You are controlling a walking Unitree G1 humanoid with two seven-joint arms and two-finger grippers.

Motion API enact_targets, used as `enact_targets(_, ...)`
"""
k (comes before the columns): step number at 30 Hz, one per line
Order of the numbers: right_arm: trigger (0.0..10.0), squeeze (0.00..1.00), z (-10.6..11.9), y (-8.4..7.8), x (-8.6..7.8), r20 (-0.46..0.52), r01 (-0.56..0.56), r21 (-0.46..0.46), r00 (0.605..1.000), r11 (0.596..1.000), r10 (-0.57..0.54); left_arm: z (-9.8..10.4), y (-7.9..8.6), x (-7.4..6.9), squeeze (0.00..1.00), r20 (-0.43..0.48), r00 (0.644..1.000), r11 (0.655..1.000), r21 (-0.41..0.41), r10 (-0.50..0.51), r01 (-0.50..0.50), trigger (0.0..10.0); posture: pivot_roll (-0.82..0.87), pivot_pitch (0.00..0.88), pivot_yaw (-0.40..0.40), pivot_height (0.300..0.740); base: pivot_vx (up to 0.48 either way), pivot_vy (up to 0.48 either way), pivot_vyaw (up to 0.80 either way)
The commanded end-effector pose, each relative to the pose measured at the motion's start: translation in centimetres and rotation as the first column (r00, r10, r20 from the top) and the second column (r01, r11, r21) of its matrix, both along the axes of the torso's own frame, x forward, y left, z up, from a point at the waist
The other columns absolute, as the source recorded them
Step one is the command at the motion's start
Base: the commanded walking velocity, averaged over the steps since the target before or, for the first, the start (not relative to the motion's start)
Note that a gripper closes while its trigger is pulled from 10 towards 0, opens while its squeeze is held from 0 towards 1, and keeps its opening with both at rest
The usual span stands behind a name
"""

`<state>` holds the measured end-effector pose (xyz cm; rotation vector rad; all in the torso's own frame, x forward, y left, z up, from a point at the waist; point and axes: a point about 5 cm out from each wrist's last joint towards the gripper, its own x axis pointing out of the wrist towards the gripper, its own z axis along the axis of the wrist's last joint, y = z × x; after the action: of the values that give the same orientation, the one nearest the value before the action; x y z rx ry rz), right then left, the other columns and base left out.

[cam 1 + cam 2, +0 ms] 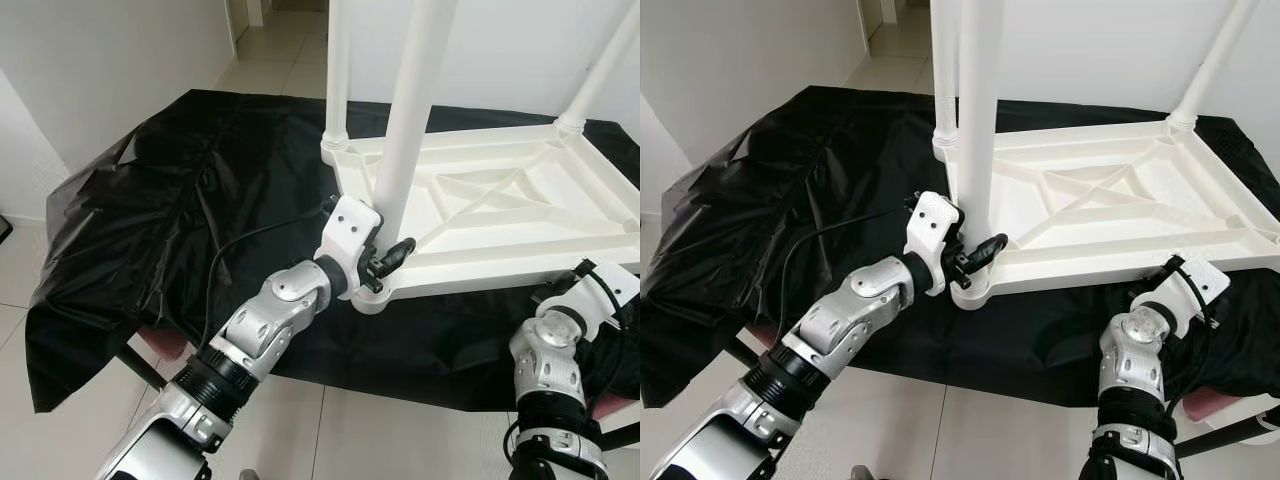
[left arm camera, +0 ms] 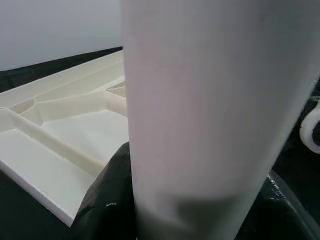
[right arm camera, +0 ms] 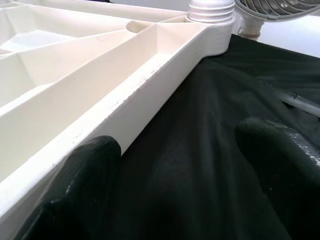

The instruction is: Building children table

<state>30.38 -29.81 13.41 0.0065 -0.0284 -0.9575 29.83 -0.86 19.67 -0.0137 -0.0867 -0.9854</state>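
1. Gripping the near white table leg [image 1: 405, 120] just above its corner socket, the left gripper [image 1: 388, 262] should keep hold of it to turn the table.
2. Right gripper [image 3: 195, 170], fingers apart and empty, sits beside the tabletop's edge.
3. Upturned ribbed plastic tabletop [image 1: 520, 215] lies on a crinkled black cloth [image 1: 180, 190]; the legs are smooth tubes.

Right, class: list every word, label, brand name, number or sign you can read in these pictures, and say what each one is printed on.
None: no readable text anywhere.
The upturned white table top, its white legs, the black cloth and the left gripper clamped on the near leg carry no print.
The right gripper, open beside the table's edge, bears none either.
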Motion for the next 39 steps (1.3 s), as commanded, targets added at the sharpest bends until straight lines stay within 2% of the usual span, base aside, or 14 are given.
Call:
enact_targets(1, 10.0, 0.00, 0.0, 0.2, 0.7, -0.005, -0.036, 0.016, 0.999, 0.999, 0.036, 0.0, -0.9, -2.2, 0.00, -0.002, 0.952, 0.952, -0.010, -0.308, 0.307, 10.0, 0.05, 0.098, 0.022, 0.740, 0.000, 0.000, 0.00)
enact_targets(9, 10.0, 0.00, 0.7, 0.3, 2.2, -0.013, -0.101, 0.019, 0.995, 0.995, 0.102, 0.8, -1.2, -3.8, 0.00, -0.001, 0.935, 0.935, -0.041, -0.354, 0.353, 10.0, 0.06, 0.107, 0.011, 0.740, 0.000, 0.000, 0.00)
enact_targets(15, 10.0, 0.00, 1.0, 1.1, 3.8, -0.033, -0.200, 0.034, 0.979, 0.979, 0.201, 1.7, -1.2, -4.7, 0.00, 0.014, 0.929, 0.927, -0.053, -0.371, 0.371, 10.0, 0.06, 0.111, 0.004, 0.740, 0.000, 0.000, 0.00)
enact_targets(16, 10.0, 0.00, 1.0, 1.5, 4.4, -0.043, -0.247, 0.040, 0.968, 0.968, 0.249, 2.0, -1.2, -5.0, 0.00, 0.018, 0.926, 0.924, -0.055, -0.378, 0.378, 10.0, 0.07, 0.112, 0.001, 0.740, 0.000, 0.000, 0.00)
enact_targets(22, 10.0, 0.00, 1.2, 2.4, 5.5, -0.060, -0.322, 0.055, 0.944, 0.945, 0.325, 2.4, -1.2, -5.6, 0.00, 0.025, 0.920, 0.919, -0.045, -0.392, 0.392, 10.0, 0.07, 0.116, -0.006, 0.740, 0.000, 0.000, 0.00)
enact_targets(26, 10.0, 0.00, 1.1, 3.6, 6.4, -0.077, -0.409, 0.071, 0.907, 0.910, 0.414, 2.8, -1.2, -6.0, 0.00, 0.031, 0.916, 0.915, -0.039, -0.400, 0.401, 10.0, 0.07, 0.118, -0.008, 0.740, 0.000, 0.000, 0.00)
enact_targets(29, 10.0, 0.00, 1.1, 3.9, 6.7, -0.084, -0.438, 0.072, 0.893, 0.896, 0.443, 2.9, -1.1, -6.0, 0.00, 0.032, 0.916, 0.915, -0.041, -0.400, 0.401, 10.0, 0.07, 0.118, -0.008, 0.740, 0.000, 0.000, 0.00)
enact_targets(31, 10.0, 0.00, 0.9, 4.6, 7.1, -0.105, -0.490, 0.080, 0.862, 0.868, 0.496, 3.1, -1.2, -6.1, 0.00, 0.032, 0.917, 0.916, -0.042, -0.398, 0.399, 10.0, 0.07, 0.119, -0.010, 0.740, 0.000, 0.000, 0.00)
enact_targets(34, 10.0, 0.00, 0.8, 5.0, 7.3, -0.126, -0.520, 0.085, 0.840, 0.850, 0.527, 3.2, -1.2, -6.2, 0.00, 0.030, 0.916, 0.915, -0.043, -0.399, 0.400, 10.0, 0.08, 0.122, -0.012, 0.740, 0.000, 0.000, 0.00)
enact_targets(39, 10.0, 0.00, 0.7, 5.4, 7.5, -0.141, -0.547, 0.088, 0.820, 0.832, 0.554, 3.4, -1.3, -6.3, 0.00, 0.032, 0.918, 0.916, -0.047, -0.396, 0.397, 10.0, 0.08, 0.126, -0.013, 0.740, 0.000, 0.000, 0.00)
